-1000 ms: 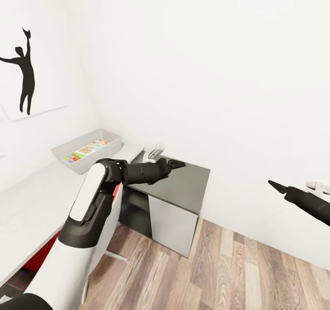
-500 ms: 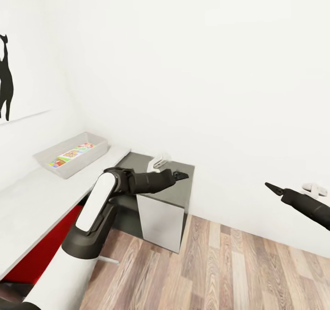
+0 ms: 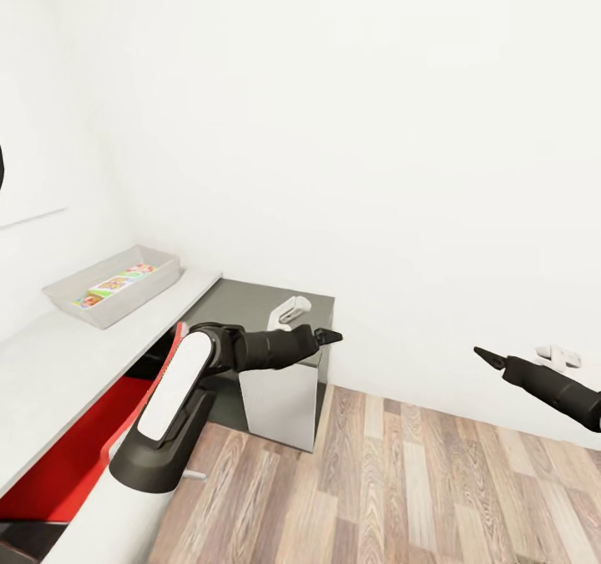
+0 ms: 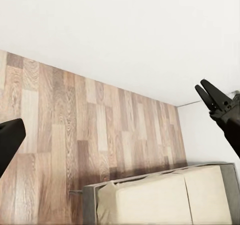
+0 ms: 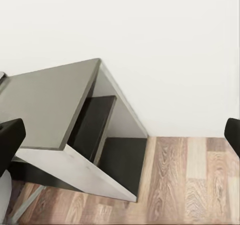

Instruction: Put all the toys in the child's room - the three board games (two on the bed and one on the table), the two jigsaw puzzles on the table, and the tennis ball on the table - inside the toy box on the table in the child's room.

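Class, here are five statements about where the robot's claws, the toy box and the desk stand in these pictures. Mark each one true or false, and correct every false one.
1. The toy box sits on the light-grey top of the table. True.
2. The toy box is empty. False: colourful flat items lie inside it.
3. The left claw grips a tennis ball. False: it holds nothing, with its tips drawn together.
4. The right claw hangs over the wooden floor, holding nothing. True.
5. A white object stands on the dark-grey desk section. True.
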You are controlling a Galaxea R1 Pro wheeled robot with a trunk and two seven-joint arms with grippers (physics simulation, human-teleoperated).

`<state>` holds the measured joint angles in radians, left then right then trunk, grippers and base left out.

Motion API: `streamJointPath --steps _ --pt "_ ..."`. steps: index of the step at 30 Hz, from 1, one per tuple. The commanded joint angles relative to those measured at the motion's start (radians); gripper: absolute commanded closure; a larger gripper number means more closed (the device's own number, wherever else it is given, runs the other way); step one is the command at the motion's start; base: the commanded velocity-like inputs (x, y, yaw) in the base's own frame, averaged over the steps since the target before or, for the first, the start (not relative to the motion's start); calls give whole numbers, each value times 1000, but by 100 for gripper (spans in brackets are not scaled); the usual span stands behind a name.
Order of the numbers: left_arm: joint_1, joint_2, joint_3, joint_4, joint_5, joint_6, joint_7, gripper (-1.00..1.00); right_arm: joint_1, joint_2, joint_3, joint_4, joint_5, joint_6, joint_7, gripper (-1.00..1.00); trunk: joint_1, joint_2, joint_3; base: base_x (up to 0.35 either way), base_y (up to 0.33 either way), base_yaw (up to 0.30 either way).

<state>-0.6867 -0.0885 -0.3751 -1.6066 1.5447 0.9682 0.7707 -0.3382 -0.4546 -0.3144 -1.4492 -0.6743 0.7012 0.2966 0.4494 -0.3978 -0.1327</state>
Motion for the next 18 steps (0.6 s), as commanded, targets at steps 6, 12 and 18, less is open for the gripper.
streamJointPath --steps 6,12,18 --pt "9 0 -1 -1 -11 0 7 -100 0 4 3 7 37 5 5 -100 1 -2 7 -25 0 -121" --pt "22 -1 -2 1 -25 0 -4 -100 0 7 6 10 49 4 5 -100 1 -2 16 -8 0 -117" --pt "26 -1 -2 2 -31 0 -15 -100 -1 7 6 11 53 4 5 -100 1 -2 25 -3 0 -115"
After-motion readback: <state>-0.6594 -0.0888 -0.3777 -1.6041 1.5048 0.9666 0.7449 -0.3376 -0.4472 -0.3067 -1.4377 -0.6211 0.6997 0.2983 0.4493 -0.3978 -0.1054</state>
